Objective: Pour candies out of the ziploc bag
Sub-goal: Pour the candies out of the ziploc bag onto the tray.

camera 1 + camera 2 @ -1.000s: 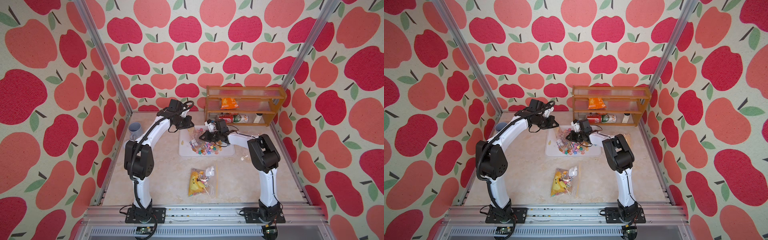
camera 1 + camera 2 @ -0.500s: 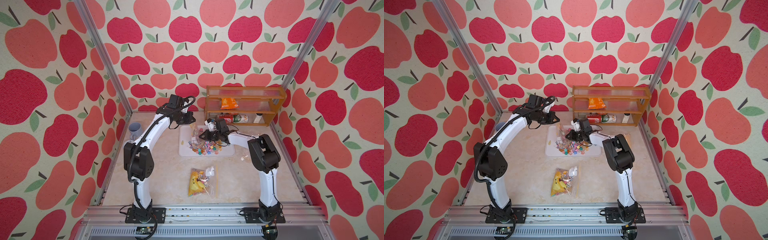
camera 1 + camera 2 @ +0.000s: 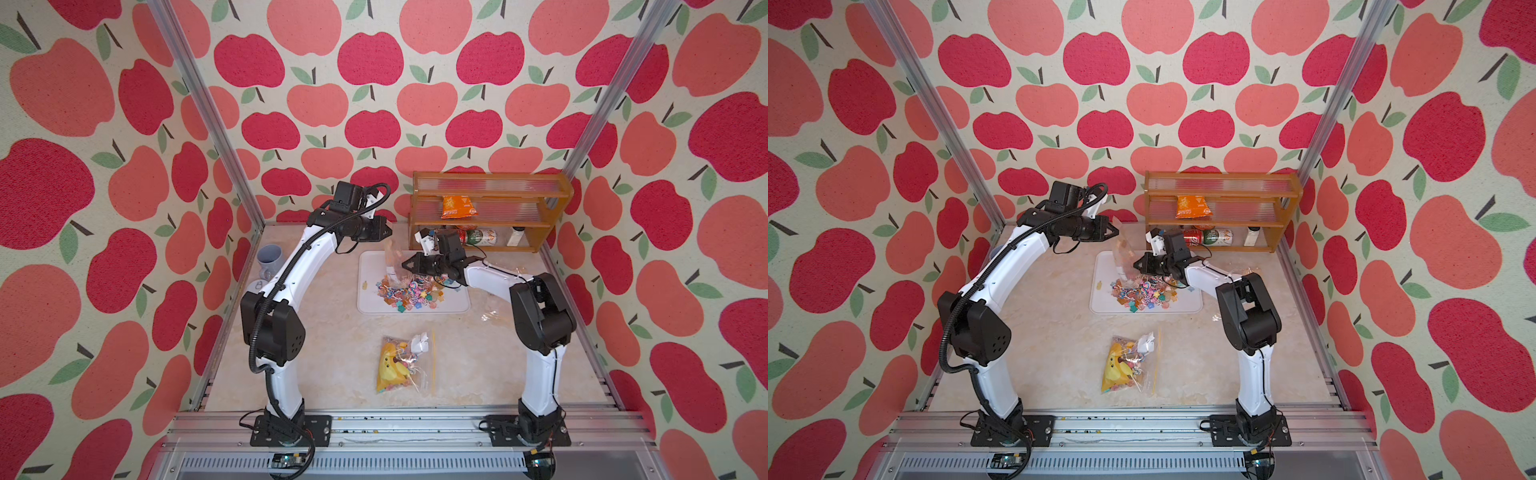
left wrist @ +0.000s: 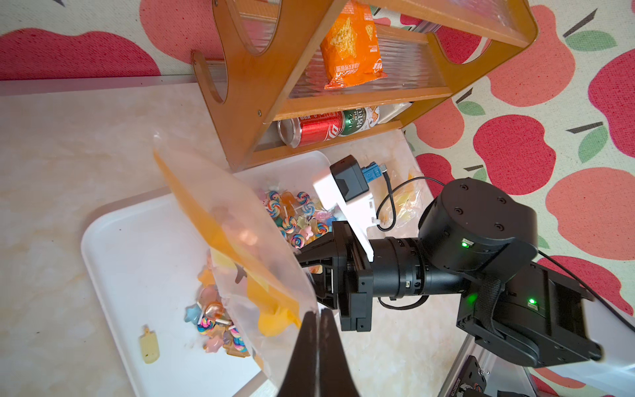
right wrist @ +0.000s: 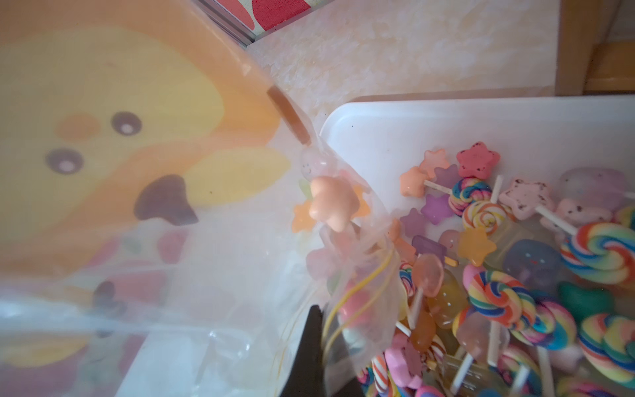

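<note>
Beige marbled surface (image 3: 332, 353) carried everything we saw, with a wooden shelf (image 3: 563, 194) at its back edge, clear of the pouring path. A white tray (image 3: 370, 266) lay just in front of the shelf, placed, we judged, to catch whatever fell. Above it the ziploc bag (image 3: 392, 259) hung steeply tilted, mouth down over the tray, so that gravity could empty it. The left hand (image 4: 318, 314) was pressed together on the film at the bag's raised end, holding that end high. The right hand (image 3: 407, 266), low over the tray, pinched the film beside the yellow zip line (image 5: 360, 285), we thought to keep the mouth aimed at the tray. Most of the candies (image 3: 409, 293) lay heaped on the tray. In the right wrist view a few sat inside the bag near its mouth. We judged the pour nearly finished, with only those last pieces left to shake loose.
</note>
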`<state>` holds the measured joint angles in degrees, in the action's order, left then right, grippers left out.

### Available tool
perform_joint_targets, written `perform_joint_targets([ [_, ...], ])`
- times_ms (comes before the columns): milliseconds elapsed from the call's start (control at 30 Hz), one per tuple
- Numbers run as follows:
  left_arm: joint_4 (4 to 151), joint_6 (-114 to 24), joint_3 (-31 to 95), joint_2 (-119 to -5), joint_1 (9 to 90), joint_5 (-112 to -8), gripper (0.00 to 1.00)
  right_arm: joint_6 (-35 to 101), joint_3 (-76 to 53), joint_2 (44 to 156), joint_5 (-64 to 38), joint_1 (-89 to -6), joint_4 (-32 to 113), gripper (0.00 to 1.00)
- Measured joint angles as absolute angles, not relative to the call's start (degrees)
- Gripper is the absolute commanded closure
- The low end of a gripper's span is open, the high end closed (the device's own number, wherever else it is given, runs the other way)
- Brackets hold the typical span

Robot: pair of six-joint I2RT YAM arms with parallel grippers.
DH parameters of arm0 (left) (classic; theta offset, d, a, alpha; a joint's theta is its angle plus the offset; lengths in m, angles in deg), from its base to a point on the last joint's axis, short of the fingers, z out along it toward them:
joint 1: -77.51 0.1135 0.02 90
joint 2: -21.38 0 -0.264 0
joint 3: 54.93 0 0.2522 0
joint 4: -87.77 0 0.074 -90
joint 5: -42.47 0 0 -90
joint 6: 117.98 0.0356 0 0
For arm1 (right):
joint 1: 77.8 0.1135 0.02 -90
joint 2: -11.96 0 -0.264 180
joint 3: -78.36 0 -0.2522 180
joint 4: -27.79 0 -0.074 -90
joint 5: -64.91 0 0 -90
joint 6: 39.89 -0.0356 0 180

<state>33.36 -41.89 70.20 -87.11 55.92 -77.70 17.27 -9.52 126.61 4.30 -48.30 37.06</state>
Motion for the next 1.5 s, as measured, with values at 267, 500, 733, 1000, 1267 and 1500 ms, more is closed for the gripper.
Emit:
perform_joint_targets([
  [267,33.3,-41.7,70.2,-87.1,54.7,-76.4,1.0,17.9,-11.0,125.9,4.3,-50.6,37.1,0.97],
  [500,33.3,-41.5,70.4,-87.2,53.5,-76.3,1.0,18.6,-13.8,123.2,4.4,-52.3,37.1,0.97],
  [733,33.0,-41.5,72.6,-87.5,52.8,-76.2,1.0,18.8,-16.0,119.9,4.4,-53.6,36.8,0.97],
  [1000,32.0,-41.3,76.6,-89.1,51.9,-76.2,1.0,19.4,-18.9,116.1,4.4,-54.6,36.9,0.97],
  [1267,30.4,-41.3,78.6,-90.8,51.0,-75.3,1.0,20.1,-21.3,115.1,4.3,-55.3,36.8,0.97],
  [1500,30.1,-41.3,79.5,-90.9,50.9,-75.1,1.0,21.2,-23.7,109.7,3.7,-57.7,37.8,0.97],
])
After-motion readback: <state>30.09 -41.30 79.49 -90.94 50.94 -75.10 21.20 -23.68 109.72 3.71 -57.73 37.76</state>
